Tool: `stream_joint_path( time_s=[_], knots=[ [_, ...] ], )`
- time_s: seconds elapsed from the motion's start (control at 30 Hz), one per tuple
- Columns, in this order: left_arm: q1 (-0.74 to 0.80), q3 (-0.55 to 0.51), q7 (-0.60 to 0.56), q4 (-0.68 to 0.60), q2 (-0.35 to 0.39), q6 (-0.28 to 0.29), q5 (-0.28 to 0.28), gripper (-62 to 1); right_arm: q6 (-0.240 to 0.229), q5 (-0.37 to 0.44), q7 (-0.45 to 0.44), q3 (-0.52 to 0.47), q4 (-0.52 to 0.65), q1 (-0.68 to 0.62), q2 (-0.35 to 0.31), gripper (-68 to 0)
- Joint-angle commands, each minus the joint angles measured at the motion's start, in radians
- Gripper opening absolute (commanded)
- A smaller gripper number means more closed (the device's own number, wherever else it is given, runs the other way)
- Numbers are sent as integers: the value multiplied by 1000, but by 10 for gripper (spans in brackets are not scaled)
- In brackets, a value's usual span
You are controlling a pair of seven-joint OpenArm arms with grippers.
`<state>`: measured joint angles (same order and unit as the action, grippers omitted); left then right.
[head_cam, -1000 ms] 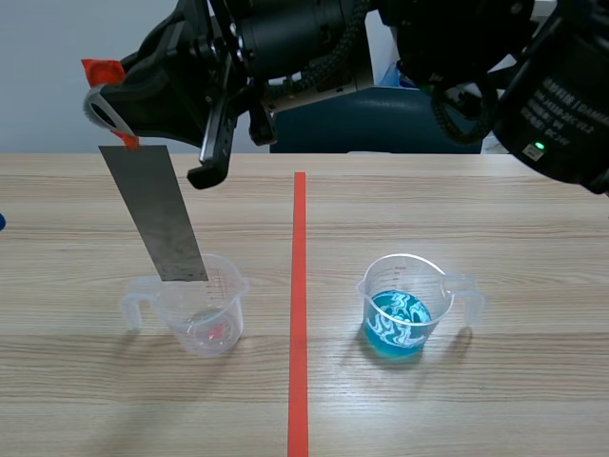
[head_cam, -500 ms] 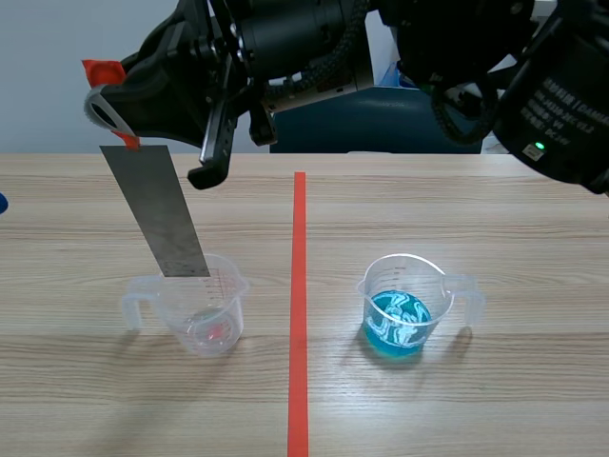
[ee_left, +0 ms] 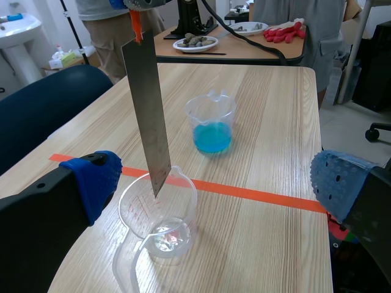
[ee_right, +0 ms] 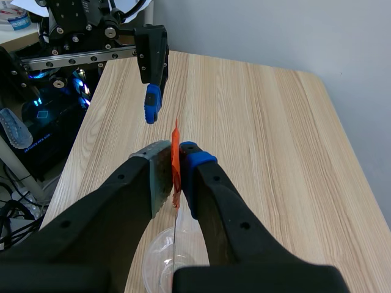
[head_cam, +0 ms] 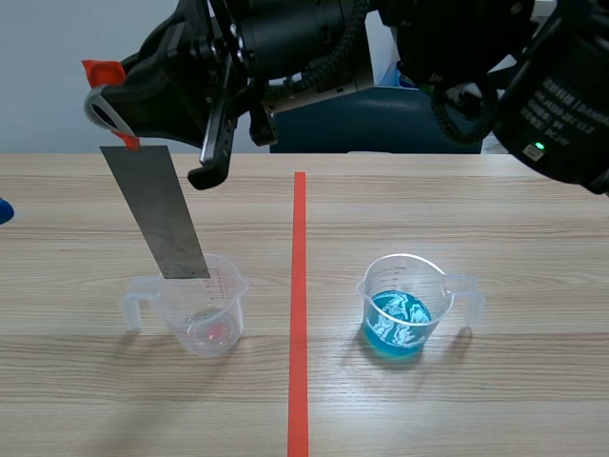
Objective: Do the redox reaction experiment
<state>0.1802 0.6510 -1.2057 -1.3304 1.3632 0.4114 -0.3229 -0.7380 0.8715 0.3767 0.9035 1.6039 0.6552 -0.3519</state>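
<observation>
The right gripper (ee_right: 174, 160) is shown closed tight on the orange-tabbed top of the metal strip (head_cam: 157, 214), which is held tilted over the clear beaker (head_cam: 205, 309), its lower end at the beaker's mouth. The left gripper (ee_left: 217, 183) is spread wide with nothing held, the clear beaker standing ahead of its fingers. Across the red tape line (head_cam: 299, 286) from the clear beaker, well apart, the beaker of blue liquid (head_cam: 400, 314) is set.

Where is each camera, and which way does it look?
Scene view: between the arms, facing across the table; right arm overhead holds the metal strip over the clear cup.
Left wrist view: on the left arm, looking past its open left gripper.
Right wrist view: on the right arm, looking down past the right gripper clamping the strip.
All show strip and cup.
</observation>
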Motion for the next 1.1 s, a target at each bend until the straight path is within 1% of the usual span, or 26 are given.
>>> stream_joint_path(
  time_s=[0.0,0.47,0.7,1.07],
  knots=[
    [-6,-14,-16,-11,-3,-6,-11,14,-8,7,-12,-12,15,21,2,-667],
    [-6,-14,-16,-11,-3,-7,-11,14,-8,7,-12,-12,15,21,2,-667],
    [-6,-14,-12,-11,-18,-33,-10,14,-8,7,-12,-12,15,21,2,-667],
    [-6,-14,-8,-11,-19,-33,-11,14,-8,7,-12,-12,15,21,2,-667]
  ],
)
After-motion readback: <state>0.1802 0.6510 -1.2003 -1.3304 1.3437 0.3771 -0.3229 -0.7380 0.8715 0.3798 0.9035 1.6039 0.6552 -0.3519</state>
